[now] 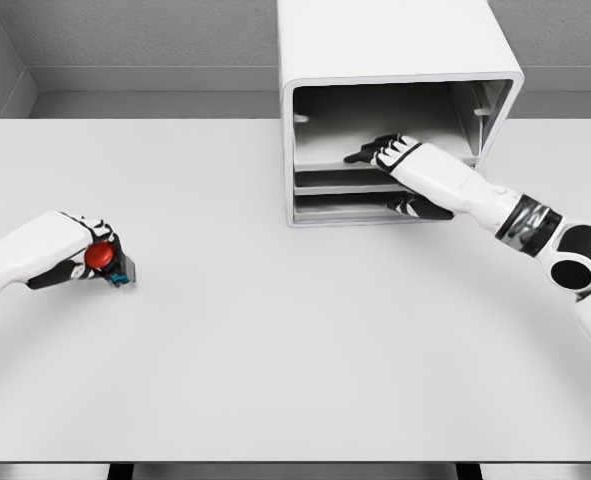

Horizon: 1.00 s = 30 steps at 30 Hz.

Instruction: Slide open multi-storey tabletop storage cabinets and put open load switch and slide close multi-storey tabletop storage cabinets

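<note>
**Right hand at the cabinet, switch held at the left**

The white surface (295,330) fills most of the head view, with grey walls behind it. At its far edge, right of centre, stands the white storage cabinet (395,50), a boxy shell with rounded corners whose open front shows a grey interior and two low drawer tiers at the bottom.

The right arm comes in from the right edge and reaches up and left into the cabinet's opening. The right hand (387,152) lies flat just above the upper drawer (340,179), its fingers stretched out straight, pointing left, holding nothing. Whether they touch the drawer front is hard to tell. The dark thumb of the hand shows at the lower tier.

The left arm enters from the left edge, low on the near-left part of the surface. The left hand (83,250) has its fingers curled around the load switch (107,262), a small dark body with a red round button and a blue part at its right end, well apart from the cabinet.
</note>
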Each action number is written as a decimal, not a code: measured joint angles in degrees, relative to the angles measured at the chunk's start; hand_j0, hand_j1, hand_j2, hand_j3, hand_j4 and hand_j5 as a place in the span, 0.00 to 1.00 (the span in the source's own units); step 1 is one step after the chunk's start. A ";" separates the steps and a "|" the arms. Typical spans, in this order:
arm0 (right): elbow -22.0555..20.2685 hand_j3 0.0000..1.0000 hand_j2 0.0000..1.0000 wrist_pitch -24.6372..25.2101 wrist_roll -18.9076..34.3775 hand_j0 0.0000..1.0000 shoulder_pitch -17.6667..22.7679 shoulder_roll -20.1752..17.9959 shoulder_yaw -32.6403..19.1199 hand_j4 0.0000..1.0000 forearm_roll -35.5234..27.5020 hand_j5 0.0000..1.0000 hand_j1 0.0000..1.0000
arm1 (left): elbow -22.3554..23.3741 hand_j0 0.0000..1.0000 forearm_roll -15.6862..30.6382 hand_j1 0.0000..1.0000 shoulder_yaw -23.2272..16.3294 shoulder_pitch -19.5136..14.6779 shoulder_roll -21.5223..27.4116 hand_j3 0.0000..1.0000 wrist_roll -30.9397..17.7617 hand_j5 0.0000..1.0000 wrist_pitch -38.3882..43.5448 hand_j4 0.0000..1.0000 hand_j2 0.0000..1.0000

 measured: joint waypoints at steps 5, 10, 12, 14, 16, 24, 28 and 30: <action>-1.90 0.81 0.81 -0.03 0.02 0.81 0.70 -1.19 -0.25 0.81 0.11 0.81 0.81 | -1.07 0.30 0.31 0.30 0.65 0.17 -0.04 0.30 -0.01 0.30 -0.01 0.30 0.30; -3.38 0.80 0.80 -0.01 -0.05 0.80 1.49 -2.01 -0.43 0.80 -0.04 0.80 0.80 | -2.08 0.30 1.26 0.30 1.10 0.09 -0.07 0.30 -0.01 0.30 0.01 0.30 0.30; -3.94 0.81 0.81 0.04 -0.12 0.81 1.93 -2.25 -0.53 0.81 -0.26 0.81 0.81 | -2.49 0.30 1.61 0.30 1.19 0.09 -0.07 0.30 -0.01 0.30 0.01 0.30 0.30; -4.33 0.81 0.81 0.05 -0.13 0.81 2.37 -2.49 -0.63 0.81 -0.32 0.81 0.81 | -2.84 0.30 1.93 0.30 1.33 0.18 -0.07 0.30 -0.01 0.30 0.00 0.30 0.30; -5.09 0.79 0.79 0.09 -0.22 0.79 2.90 -2.81 -0.79 0.79 -0.48 0.79 0.79 | -3.16 0.30 2.27 0.30 1.45 0.00 -0.07 0.30 -0.01 0.30 -0.01 0.30 0.30; -7.10 0.74 0.74 -0.01 -0.13 0.74 3.08 -4.23 -0.78 0.74 -0.13 0.74 0.74 | -4.65 0.27 3.56 0.27 1.52 -0.18 -0.34 0.27 -0.02 0.27 0.00 0.27 0.27; -8.12 0.74 0.74 0.04 -0.26 0.74 4.39 -4.92 -1.08 0.74 -0.48 0.74 0.74 | -5.43 0.27 4.27 0.27 1.55 -0.70 -0.82 0.27 -0.02 0.27 -0.01 0.27 0.27; -9.24 0.74 0.74 0.01 -0.23 0.74 6.24 -5.18 -2.21 0.74 -0.28 0.74 0.74 | -5.85 0.27 4.60 0.27 1.54 -0.79 -1.08 0.27 -0.03 0.27 -0.03 0.27 0.27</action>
